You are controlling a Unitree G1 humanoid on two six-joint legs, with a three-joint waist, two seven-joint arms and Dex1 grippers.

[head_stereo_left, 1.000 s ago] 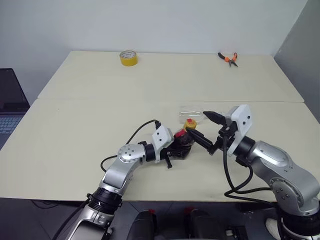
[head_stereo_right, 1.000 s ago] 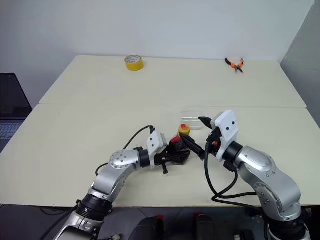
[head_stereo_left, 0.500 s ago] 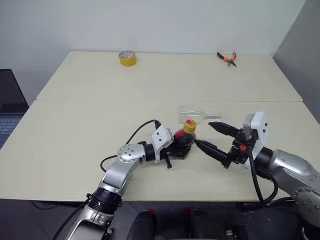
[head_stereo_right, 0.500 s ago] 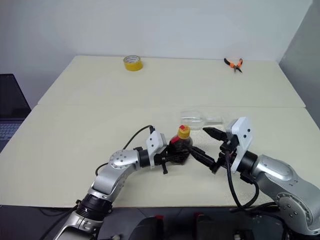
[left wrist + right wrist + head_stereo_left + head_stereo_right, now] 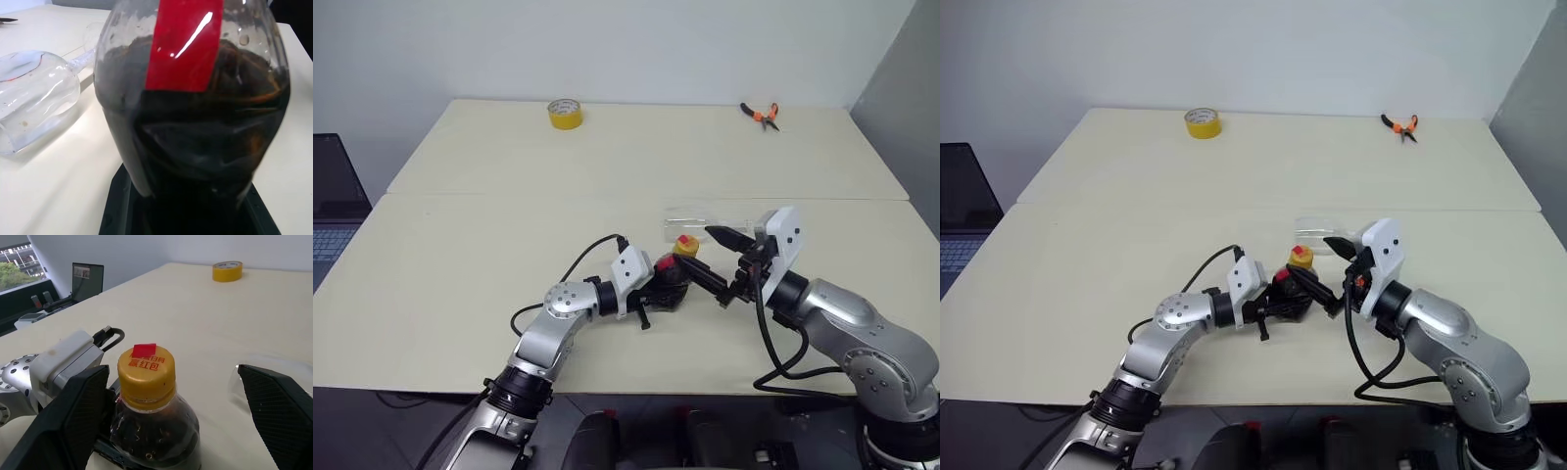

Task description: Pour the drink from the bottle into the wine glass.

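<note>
The bottle stands upright near the table's front middle, with dark drink inside, a red label and a yellow cap. My left gripper is shut on the bottle's lower body from the left. From the right, my right gripper stands open, its two fingers on either side of the cap without touching it. The wine glass lies on its side just behind the bottle, and its bowl also shows in the left wrist view.
At the table's far edge sit a yellow tape roll and orange pliers. A laptop stands off the table's left side. A seam runs across the tabletop behind the glass.
My right gripper drew back to the right, away from the bottle, then came back around the cap, still open. The left gripper and bottle stayed where they were.
</note>
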